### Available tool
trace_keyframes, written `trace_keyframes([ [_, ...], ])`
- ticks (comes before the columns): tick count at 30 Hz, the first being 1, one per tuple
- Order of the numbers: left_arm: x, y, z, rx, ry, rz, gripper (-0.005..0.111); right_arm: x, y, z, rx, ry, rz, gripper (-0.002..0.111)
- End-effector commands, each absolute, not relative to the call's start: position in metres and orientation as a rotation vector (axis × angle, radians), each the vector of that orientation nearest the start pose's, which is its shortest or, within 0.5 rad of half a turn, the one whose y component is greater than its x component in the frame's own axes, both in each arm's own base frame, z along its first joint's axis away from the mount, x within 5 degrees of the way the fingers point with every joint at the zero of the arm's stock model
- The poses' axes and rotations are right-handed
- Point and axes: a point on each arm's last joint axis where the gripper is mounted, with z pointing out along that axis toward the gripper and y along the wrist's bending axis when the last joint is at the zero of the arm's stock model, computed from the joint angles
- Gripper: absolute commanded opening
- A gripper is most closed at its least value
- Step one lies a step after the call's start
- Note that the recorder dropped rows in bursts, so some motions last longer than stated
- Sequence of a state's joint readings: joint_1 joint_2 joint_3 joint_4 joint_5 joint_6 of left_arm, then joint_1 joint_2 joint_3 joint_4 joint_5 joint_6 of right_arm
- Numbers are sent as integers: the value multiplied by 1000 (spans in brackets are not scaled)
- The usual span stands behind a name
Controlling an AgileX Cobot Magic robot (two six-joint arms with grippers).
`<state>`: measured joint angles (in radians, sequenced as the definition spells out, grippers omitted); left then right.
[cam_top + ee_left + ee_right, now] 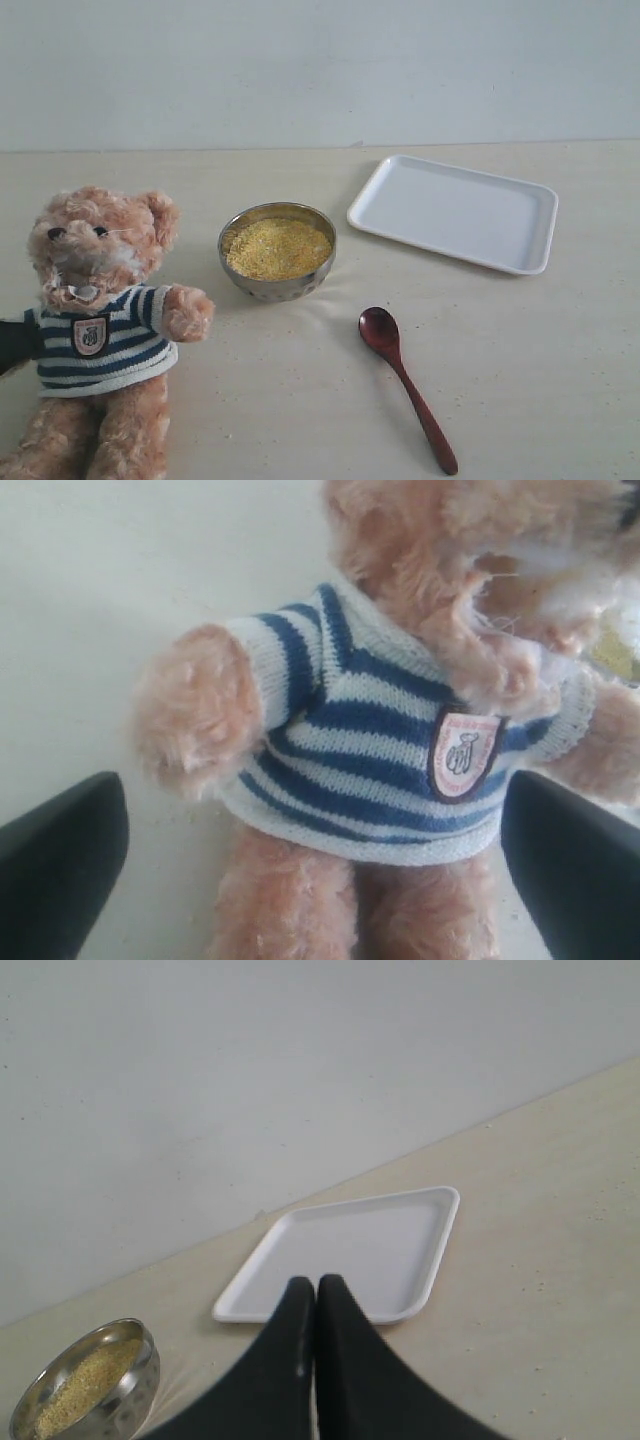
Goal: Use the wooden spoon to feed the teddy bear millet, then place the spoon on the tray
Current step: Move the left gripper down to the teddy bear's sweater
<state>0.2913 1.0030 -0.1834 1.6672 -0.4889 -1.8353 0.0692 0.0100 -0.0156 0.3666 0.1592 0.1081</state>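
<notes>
Slim dark reddish-brown wooden spoon [405, 385]: flat on table [560, 380], near round silver metal bowl [285, 290] of yellow millet [278, 248], on its right-arm side; oval end towards bowl, handle pointing away. Right hand [316, 1285]: together, empty, likely nearer. Left hand [310, 815]: apart, flanking fluffy striped-sweater teddy bear [95, 335].

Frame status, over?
Left claw open, flanking the teddy bear. Right claw shut, empty. Wooden spoon lies on table, untouched. Nothing blocking it.

A silver bowl [280, 291] rests on a beige table [300, 410].
</notes>
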Motion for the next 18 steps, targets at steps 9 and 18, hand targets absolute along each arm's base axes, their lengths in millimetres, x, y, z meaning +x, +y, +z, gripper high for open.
trace_keyframes([
  [9,162,1,150,-254,2326,-558,94,56,9,204,275,1625,448,0],
  [18,175,-1,132,-228,2303,-660,94,56,9,204,275,1625,448,0],
])
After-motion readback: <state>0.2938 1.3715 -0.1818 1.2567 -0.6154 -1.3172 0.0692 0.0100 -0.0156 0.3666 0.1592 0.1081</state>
